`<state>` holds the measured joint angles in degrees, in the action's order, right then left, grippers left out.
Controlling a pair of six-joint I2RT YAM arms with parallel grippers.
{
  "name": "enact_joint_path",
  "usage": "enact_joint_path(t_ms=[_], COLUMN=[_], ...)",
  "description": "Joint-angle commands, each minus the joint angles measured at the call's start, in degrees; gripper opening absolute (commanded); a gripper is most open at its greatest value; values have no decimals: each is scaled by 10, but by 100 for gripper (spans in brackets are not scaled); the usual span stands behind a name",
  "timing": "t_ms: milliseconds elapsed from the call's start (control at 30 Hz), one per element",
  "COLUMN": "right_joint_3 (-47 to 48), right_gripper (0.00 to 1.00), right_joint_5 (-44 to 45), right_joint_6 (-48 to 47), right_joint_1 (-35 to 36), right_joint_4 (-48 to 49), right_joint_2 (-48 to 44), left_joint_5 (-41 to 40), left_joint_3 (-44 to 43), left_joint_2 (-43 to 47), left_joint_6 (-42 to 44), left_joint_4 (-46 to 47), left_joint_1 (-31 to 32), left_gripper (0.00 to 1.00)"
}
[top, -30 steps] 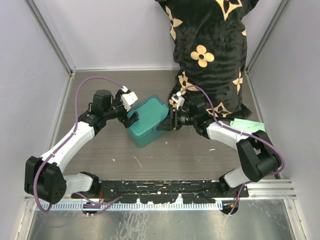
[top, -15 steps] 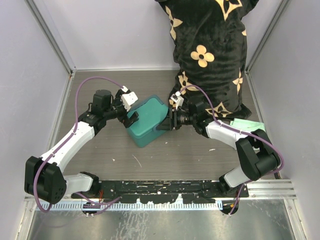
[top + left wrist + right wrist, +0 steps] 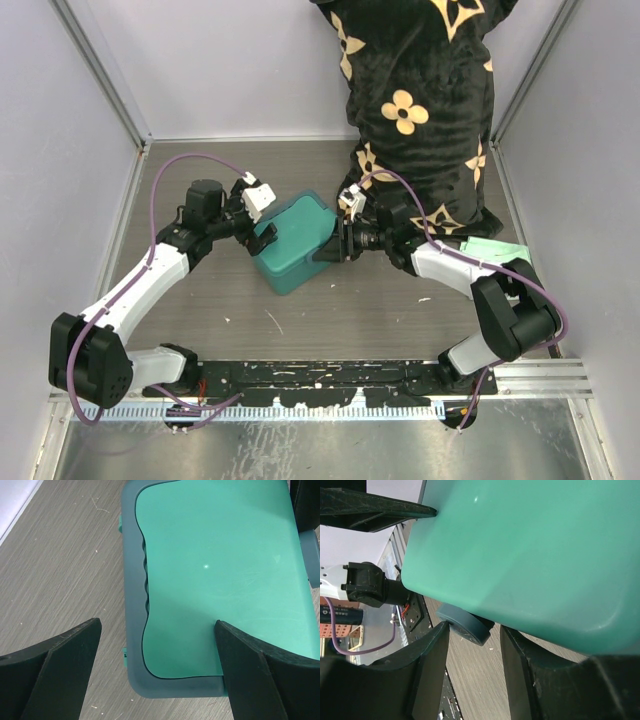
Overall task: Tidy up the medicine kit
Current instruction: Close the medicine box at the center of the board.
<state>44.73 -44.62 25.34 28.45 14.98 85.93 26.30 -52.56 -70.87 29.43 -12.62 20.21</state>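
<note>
The medicine kit (image 3: 292, 245), a teal-green box with its lid shut, lies askew on the wooden table. It fills the left wrist view (image 3: 220, 570) and the top of the right wrist view (image 3: 530, 545). My left gripper (image 3: 262, 238) is open, its jaws straddling the kit's back left corner without touching it (image 3: 157, 625). My right gripper (image 3: 332, 250) is open at the kit's right side. The dark latch tab (image 3: 465, 625) sits between its fingers, against the left one (image 3: 432, 650).
A black cushion with gold flowers (image 3: 420, 100) stands at the back right, close behind the right arm. A pale green cloth (image 3: 495, 250) lies at the right wall. Grey walls close in both sides. A metal rail (image 3: 320, 375) runs along the front.
My right gripper has edged slightly left toward the kit's latch. The left arm and the kit have hardly moved.
</note>
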Motion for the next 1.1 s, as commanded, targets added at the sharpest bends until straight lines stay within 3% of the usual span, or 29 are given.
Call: enact_joint_path(t_ms=[0,1067], right_joint_3=[-5,-3], right_gripper=[50,50], right_joint_5=[30,36], right_joint_6=[-30,-40], right_joint_1=[3,3], right_joint_4=[26,61], right_joint_2=[14,39], left_joint_5=[-17,-4], left_joint_3=[11,18], left_joint_2=[9,11], left_joint_6=[16,19], left_joint_4=[-26,-29], left_joint_1=[1,1], left_gripper=[98,99])
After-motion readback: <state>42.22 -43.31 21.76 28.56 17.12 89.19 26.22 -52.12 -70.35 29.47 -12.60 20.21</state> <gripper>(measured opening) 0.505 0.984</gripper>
